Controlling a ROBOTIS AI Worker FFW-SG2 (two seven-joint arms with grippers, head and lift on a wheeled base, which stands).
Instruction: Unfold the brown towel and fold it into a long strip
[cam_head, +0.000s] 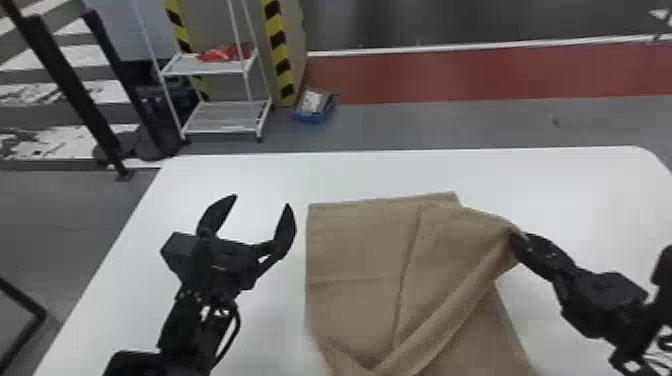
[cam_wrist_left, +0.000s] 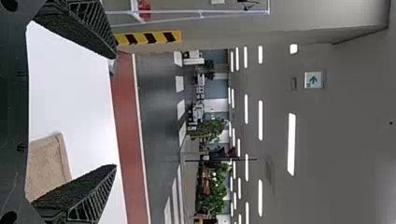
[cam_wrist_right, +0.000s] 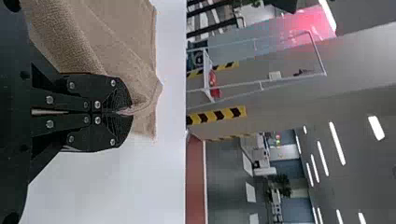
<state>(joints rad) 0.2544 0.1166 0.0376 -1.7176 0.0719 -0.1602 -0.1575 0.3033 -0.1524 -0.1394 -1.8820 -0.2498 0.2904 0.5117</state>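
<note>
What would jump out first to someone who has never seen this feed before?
Most likely the brown towel, spread over the white table with a diagonal fold running up to its right side, where the right gripper is pinching an edge. Next, the left gripper, wide open and empty just left of the towel. Behind the table, the yellow-and-black striped post stands out beside a white shelf rack.

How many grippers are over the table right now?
2. The left gripper is open over the white table, left of the brown towel; the right gripper is shut on the towel's right side.
</note>
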